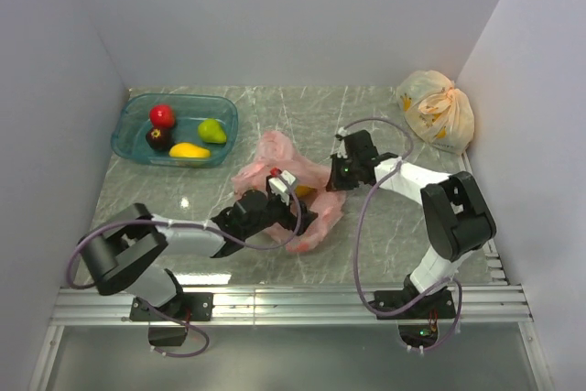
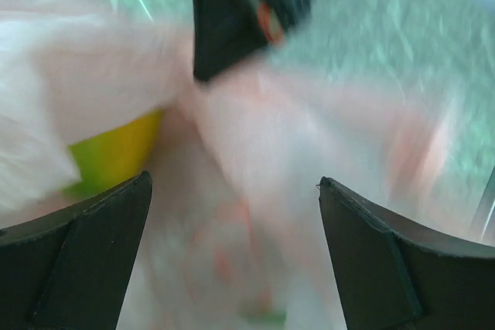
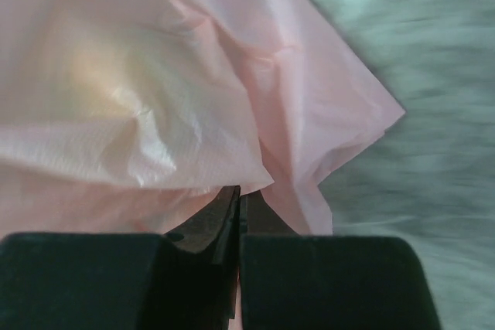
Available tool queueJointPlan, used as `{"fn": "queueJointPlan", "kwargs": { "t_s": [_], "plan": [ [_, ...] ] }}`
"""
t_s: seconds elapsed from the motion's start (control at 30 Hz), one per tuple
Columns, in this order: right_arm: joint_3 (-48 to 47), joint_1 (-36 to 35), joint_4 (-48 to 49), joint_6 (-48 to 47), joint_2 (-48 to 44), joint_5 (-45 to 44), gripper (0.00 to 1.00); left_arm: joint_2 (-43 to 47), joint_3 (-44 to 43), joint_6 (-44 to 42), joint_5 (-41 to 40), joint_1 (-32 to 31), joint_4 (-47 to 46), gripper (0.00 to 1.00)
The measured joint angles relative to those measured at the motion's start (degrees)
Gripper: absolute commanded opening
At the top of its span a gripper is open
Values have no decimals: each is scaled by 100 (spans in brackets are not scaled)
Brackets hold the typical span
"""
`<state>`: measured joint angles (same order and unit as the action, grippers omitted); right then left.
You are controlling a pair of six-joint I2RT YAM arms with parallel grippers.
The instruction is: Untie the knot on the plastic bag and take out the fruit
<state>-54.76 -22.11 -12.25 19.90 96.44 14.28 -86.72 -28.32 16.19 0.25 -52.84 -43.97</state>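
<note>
**Layout.** The counter (image 1: 385,226) carries the plastic bag (image 1: 275,148) near its middle, lying slack and crumpled. A blue tray (image 1: 124,139) stands at the far left, and a pale yellow bag (image 1: 437,109) sits in the far right corner. Four pieces of fruit already lie in the tray: a red apple (image 1: 162,115), a green pear-like piece (image 1: 212,131), a yellow oblong piece (image 1: 189,150) and a dark purple round piece (image 1: 158,138). One orange-yellow piece (image 1: 305,191) shows through the bag's film.

**Risks.**
- The likeliest fault is a tear. The film is thin, and a hard pull from the clenched side against the weight inside could split it.
- The whole bag could also slide across the smooth counter instead of opening, since nothing pins it down.
- The remaining piece could roll out uncontrolled if the bag's mouth tips downward.
- The left end effector could close on loose film rather than on the fruit.

**Pose.**
- Both arms reach inward and low, and meet at the bag from opposite sides.
- The right end effector (image 3: 238,206) is clenched, apparently on a fold of the bag, with pink film draped over its fingertips.
- The left end effector (image 2: 233,183) is released, its fingers spread wide over the film beside a yellow-green shape.
</note>
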Motion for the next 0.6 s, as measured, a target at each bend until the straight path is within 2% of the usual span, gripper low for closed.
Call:
{"fn": "queueJointPlan", "kwargs": {
  "t_s": [0.13, 0.27, 0.6],
  "plan": [
    [-4, -345, -146, -192, -234, 546, 0, 459, 46, -109, -363, -13, 13, 97],
    [-9, -417, -337, -356, -452, 793, 0, 468, 42, -332, -708, -11, 81, 97],
    [-52, -415, -409, -455, -551, 979, 0, -612, -507, -664, -778, 79, 273, 97]
  ]
}}
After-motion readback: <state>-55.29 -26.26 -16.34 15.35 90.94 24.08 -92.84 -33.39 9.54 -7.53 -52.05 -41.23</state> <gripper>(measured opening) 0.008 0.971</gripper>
